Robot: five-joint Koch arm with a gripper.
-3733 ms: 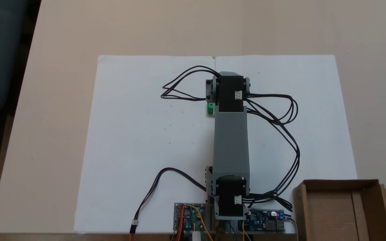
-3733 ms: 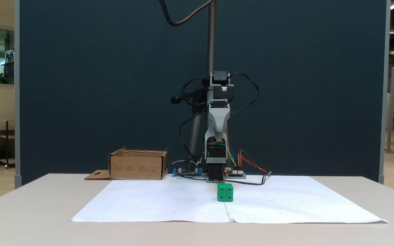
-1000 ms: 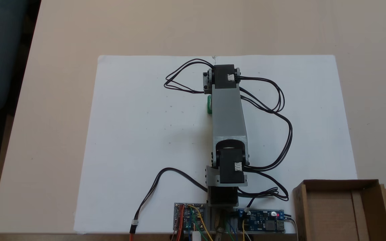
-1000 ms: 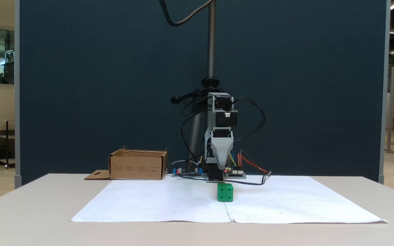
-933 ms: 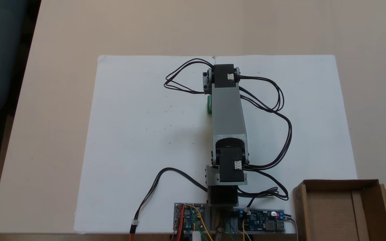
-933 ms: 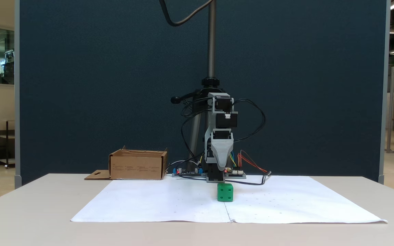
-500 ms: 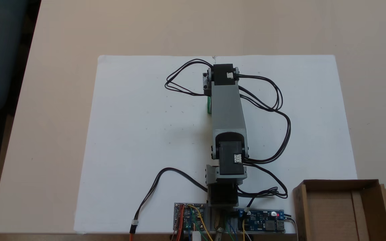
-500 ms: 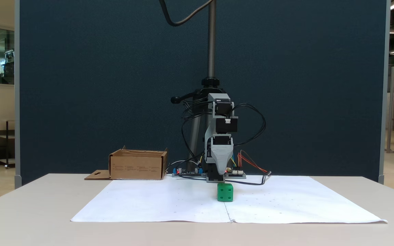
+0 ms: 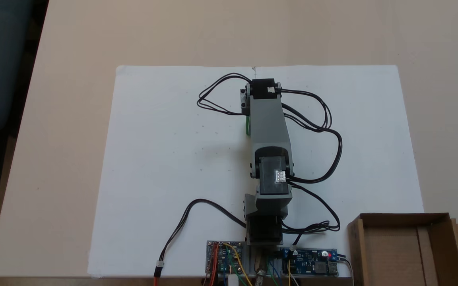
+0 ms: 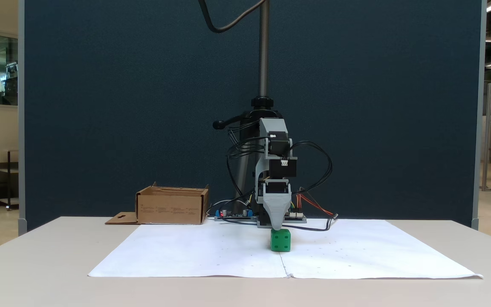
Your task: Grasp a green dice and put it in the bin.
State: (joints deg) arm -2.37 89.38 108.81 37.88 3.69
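Observation:
The green dice point(image 10: 280, 240) sits on the white paper near the middle of the table. From above, just a green sliver of the dice point(image 9: 248, 125) shows at the left side of the grey arm point(image 9: 269, 123). My gripper point(image 10: 277, 227) points down at a slight tilt, its grey tip right at the dice's top face. One pointed jaw faces the front camera and hides the other, so the gap between them is not visible. The bin point(image 10: 172, 207), a brown cardboard box, stands by the arm's base; from above the bin point(image 9: 435, 222) is at the lower right.
A white paper sheet point(image 9: 165, 159) covers the work area. Black cables point(image 9: 328, 131) loop to the right of the arm. Circuit boards point(image 9: 312, 266) lie at the base. A camera pole point(image 10: 264, 51) and a dark partition stand behind.
The arm has folded down and the gripper tip has dropped from well above the dice to its top face. The dice and the bin have not moved.

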